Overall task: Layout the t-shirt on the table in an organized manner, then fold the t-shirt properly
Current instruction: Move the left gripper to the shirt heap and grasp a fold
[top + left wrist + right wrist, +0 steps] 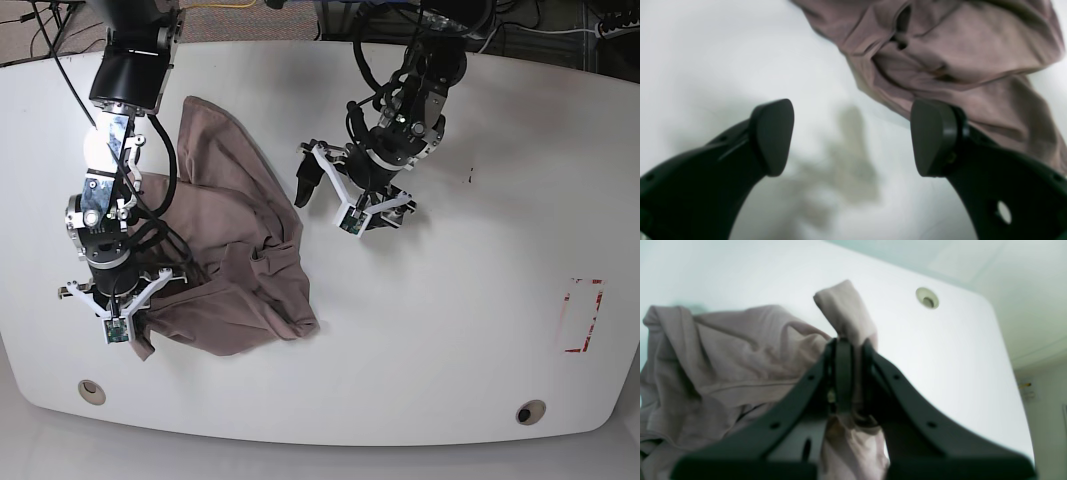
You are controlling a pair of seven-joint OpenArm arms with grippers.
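The mauve-brown t-shirt lies bunched and wrinkled on the left half of the white table. My right gripper stands at the shirt's near-left edge, shut on a fold of cloth. In the right wrist view that fold of the t-shirt sticks up between the closed fingers of the right gripper. My left gripper hovers over bare table just right of the shirt, open. In the left wrist view the left gripper holds nothing, and the t-shirt lies beyond its right pad.
A grommet hole sits near the front left corner and another near the front right. A red-white tape rectangle marks the table's right side. Cables run along the far edge.
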